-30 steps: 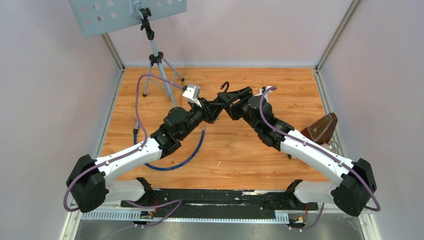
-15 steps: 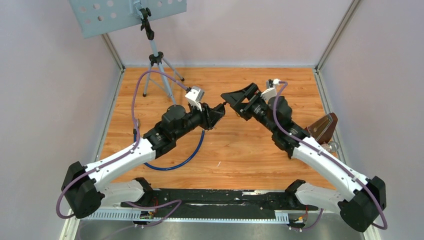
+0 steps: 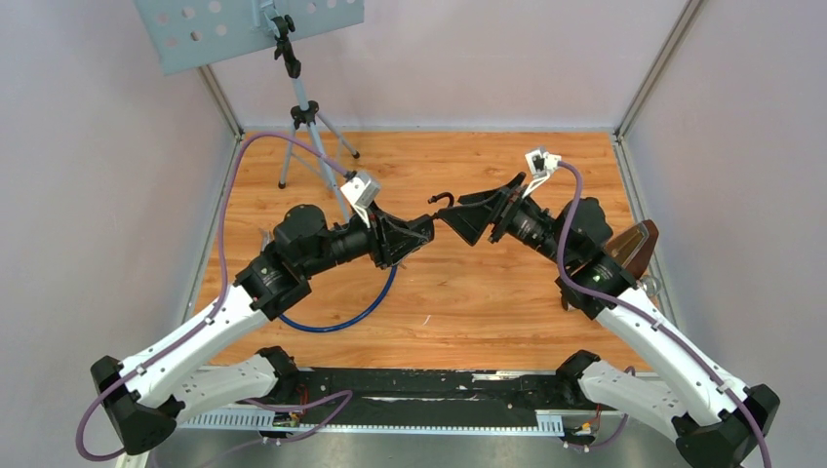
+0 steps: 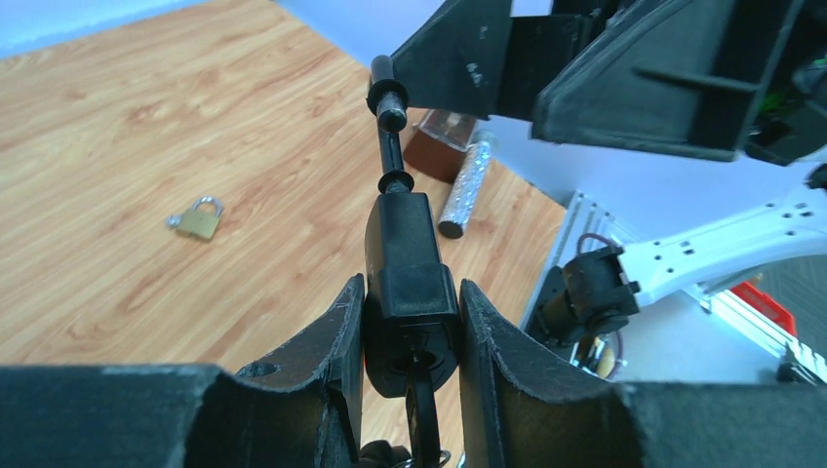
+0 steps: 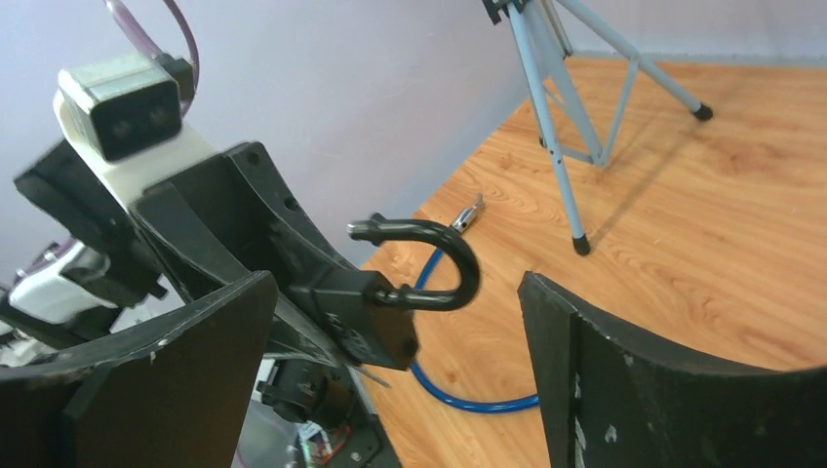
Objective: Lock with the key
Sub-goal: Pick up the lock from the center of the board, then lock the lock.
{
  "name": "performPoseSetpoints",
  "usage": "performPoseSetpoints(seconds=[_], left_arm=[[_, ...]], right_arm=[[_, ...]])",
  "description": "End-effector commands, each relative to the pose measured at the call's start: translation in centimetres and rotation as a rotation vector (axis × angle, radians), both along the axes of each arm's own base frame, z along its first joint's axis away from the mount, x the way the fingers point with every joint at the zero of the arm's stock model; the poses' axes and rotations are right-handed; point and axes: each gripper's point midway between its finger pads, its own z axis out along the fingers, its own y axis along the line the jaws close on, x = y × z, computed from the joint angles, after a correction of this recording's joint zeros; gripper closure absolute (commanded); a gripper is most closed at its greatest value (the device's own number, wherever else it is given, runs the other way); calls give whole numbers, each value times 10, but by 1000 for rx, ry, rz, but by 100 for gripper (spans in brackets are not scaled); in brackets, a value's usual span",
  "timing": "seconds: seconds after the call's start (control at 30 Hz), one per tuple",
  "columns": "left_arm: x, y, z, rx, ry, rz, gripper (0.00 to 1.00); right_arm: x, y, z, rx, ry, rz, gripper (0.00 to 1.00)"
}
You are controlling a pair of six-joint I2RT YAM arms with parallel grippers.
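The wooden table [image 3: 488,292] carries a music-stand tripod [image 3: 307,117] at the back left and a blue cable [image 3: 361,312] looped under the left arm. Above the middle of the table the two grippers meet nose to nose.

The left gripper [image 3: 414,232] is clamped across the flat sides of a black padlock [image 4: 405,253] and holds it in the air. The right gripper [image 5: 395,292] faces it with its jaws spread wide and nothing between them.

The padlock's shackle [image 5: 444,263] points at the right gripper. One leg is seated in the body and the free end stands out of it, so the lock is open. A small brass padlock [image 4: 200,219] lies apart on the table.

A dark key [image 4: 421,409] seems to hang from the underside of the black padlock, though it is partly hidden.

The lock looks rigid, dense for its size and smooth-sided, so it may pivot in the pads when pushed. The shackle probably swings loosely. It is best pressed on the crown of its curve, straight toward the body. The thin key should be pinched by its head.
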Motion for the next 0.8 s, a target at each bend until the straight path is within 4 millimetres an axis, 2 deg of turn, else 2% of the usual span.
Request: performPoseSetpoints(seconds=[0.0,0.13,0.23,0.4,0.5,0.57,0.67,0.73,0.77], left_arm=[[-26,7,80,-153,-171,-88,100],[-33,8,82,-137,-186,-123,100],[-40,8,80,-115,-193,-159,100],[-55,5,83,-97,-227,-254,100],[-58,5,85,-100,-229,-281,100],[-60,5,88,-113,-229,-290,100],[-64,5,94,-141,-225,-310,100],[-66,4,103,-171,-236,-313,88],[-65,4,105,-179,-235,-312,75]], right_arm=[[-17,-5,24,-56,-237,45,5],[-22,2,28,-85,-292,104,8],[-34,12,32,-80,-311,208,19],[-46,19,42,-36,-331,296,48],[-53,20,50,-12,-351,330,82],[-57,20,56,-4,-361,347,99],[-60,18,64,14,-379,347,100],[-62,16,73,49,-394,331,100],[-63,14,78,70,-406,322,100]])
